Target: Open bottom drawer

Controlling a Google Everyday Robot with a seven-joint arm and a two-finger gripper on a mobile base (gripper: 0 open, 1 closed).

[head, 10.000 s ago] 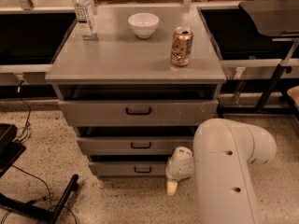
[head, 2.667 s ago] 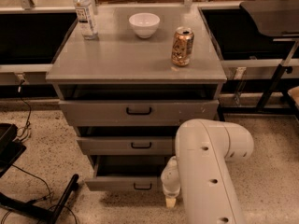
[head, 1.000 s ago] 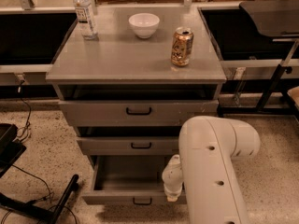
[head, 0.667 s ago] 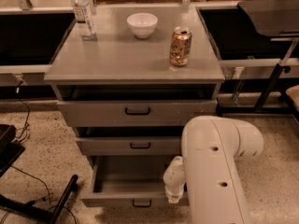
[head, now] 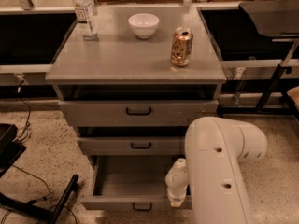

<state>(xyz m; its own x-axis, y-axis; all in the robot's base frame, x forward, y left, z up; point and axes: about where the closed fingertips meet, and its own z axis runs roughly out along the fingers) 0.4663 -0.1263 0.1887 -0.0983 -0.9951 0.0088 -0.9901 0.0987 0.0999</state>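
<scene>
Standing pulled out, the bottom drawer (head: 125,179) has the end effector (head: 177,199) at its near right corner, its grip unreadable.

Drawers: 3, namely top drawer (head: 93,114), middle drawer (head: 107,146) and bottom drawer (head: 122,183). Handles (head: 138,111): 3, one per drawer. On cabinet top (head: 121,55): 1 bottle (head: 85,15), 1 bowl (head: 143,25), 1 can (head: 181,46). Gripper (head: 176,200): 1, at bottom drawer's right front corner.
</scene>
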